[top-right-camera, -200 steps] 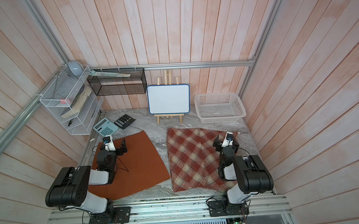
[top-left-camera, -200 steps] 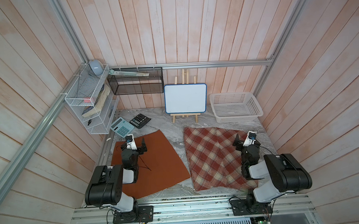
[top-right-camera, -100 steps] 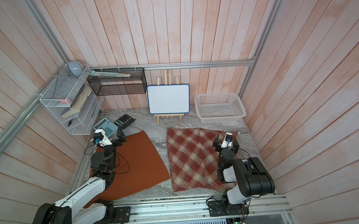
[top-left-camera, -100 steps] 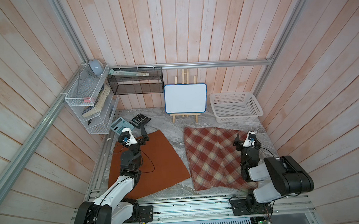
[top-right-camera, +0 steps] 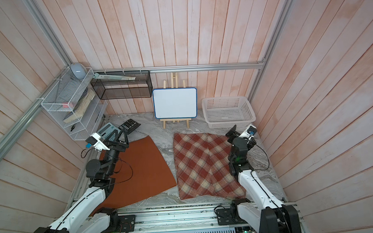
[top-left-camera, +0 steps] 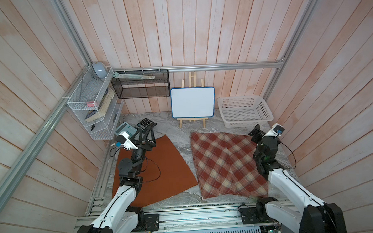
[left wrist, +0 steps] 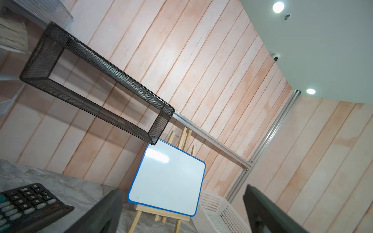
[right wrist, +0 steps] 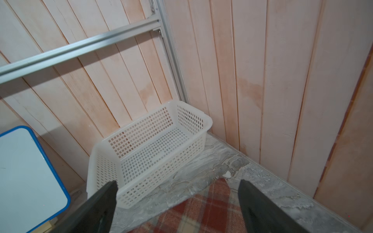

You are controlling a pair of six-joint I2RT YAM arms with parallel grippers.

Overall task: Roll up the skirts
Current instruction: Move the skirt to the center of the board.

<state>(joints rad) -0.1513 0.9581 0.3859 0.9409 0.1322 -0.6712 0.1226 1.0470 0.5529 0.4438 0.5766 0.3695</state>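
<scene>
Jaws gape empty on left gripper and right gripper — I'd lower them squarely onto the hems facing the whiteboard, rust-orange skirt and plaid skirt.

black mesh shelf on plank wall | whiteboard on wooden easel | black calculator on marble table | left gripper jaws wide apart

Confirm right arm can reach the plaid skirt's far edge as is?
Probably yes. The right gripper is open and empty, poised above the plaid skirt at its far corner, with nothing between them. The white basket sits just beyond, clear of the cloth.
</scene>
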